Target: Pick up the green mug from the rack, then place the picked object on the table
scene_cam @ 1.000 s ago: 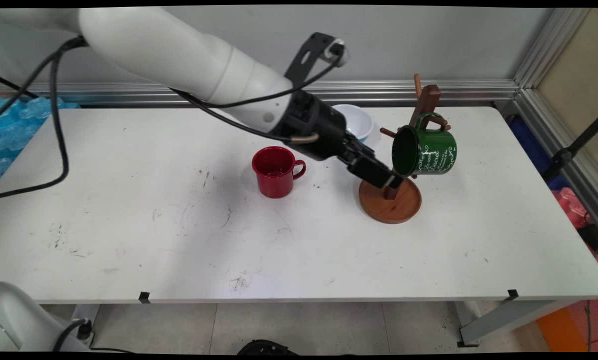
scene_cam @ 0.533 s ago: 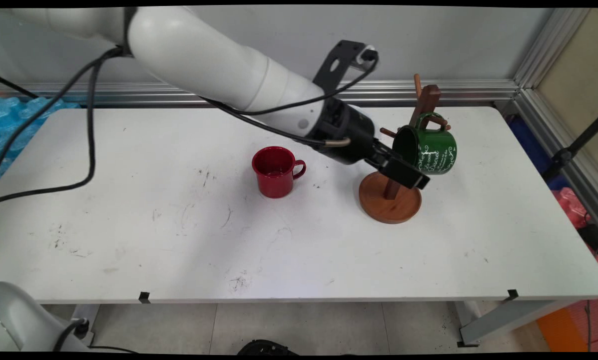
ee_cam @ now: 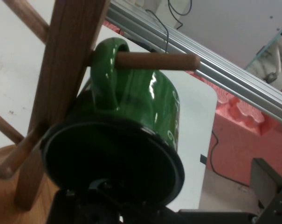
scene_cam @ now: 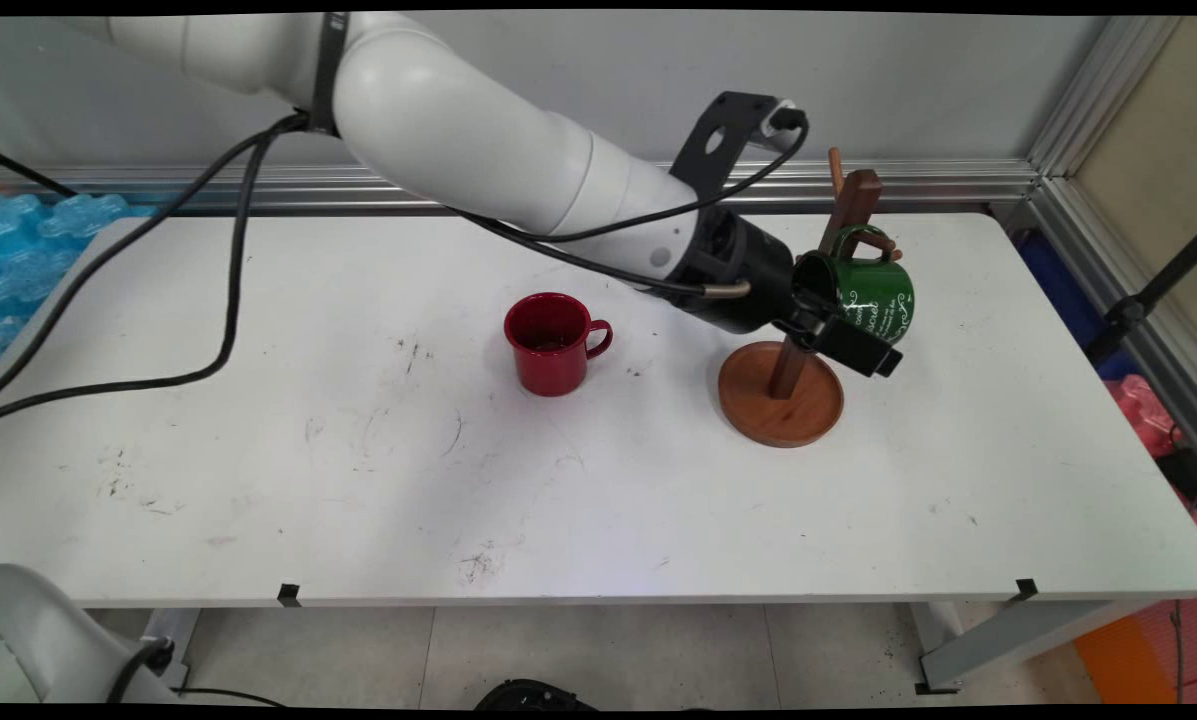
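The green mug (scene_cam: 863, 300) hangs by its handle on a peg of the wooden mug tree (scene_cam: 851, 215), right of the frame's centre in the main view, its mouth turned toward the arm. In the hand view the handle loops over the peg beside the upright post, and the mug's dark opening fills the lower middle of the picture.

The hand (scene_cam: 843, 335) has come in from the left over the last second: it was low beside the tree's round base (scene_cam: 781, 395), and it now sits at the mug's rim, one finger running along the mug's lower outside wall. The other finger seems to reach into the mouth, but this is largely hidden. Whether the fingers have pressed onto the wall or stand apart around it cannot be told from either view. The mug itself has not shifted on its peg.

Further out, a red mug (scene_cam: 550, 343) stands upright on the white worktop (scene_cam: 358, 480) near the frame's centre, well apart from the tree. A white bowl seen earlier behind the arm is now covered by it.
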### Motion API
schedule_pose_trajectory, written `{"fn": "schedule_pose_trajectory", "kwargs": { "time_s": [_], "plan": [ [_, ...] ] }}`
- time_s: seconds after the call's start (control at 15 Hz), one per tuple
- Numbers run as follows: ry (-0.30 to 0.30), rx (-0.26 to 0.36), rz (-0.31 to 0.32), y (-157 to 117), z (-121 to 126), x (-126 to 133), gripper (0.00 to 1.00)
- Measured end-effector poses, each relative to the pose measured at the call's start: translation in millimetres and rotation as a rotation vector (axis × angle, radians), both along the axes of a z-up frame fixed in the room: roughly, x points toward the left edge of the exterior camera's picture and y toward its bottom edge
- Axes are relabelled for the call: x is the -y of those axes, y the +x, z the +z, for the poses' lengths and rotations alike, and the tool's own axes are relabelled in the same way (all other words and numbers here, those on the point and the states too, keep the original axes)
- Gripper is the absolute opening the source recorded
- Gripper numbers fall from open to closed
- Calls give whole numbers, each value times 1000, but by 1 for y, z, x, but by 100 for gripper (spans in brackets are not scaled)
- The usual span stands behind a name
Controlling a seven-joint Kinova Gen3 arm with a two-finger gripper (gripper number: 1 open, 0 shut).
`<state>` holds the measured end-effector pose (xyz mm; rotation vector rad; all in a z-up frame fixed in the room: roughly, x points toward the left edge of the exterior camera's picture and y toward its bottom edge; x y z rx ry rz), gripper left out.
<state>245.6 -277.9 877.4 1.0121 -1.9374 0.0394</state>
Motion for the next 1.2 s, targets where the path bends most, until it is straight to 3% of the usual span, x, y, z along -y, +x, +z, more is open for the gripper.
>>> {"fn": "schedule_pose_trajectory", "kwargs": {
  "time_s": [0.47, 0.53, 1.2],
  "plan": [
    [-5, -17, 8, -10, -3, 5, 100],
    [-7, -21, 9, -11, -3, 6, 0],
    [-38, -16, -56, -11, 1, -4, 0]
  ]
}}
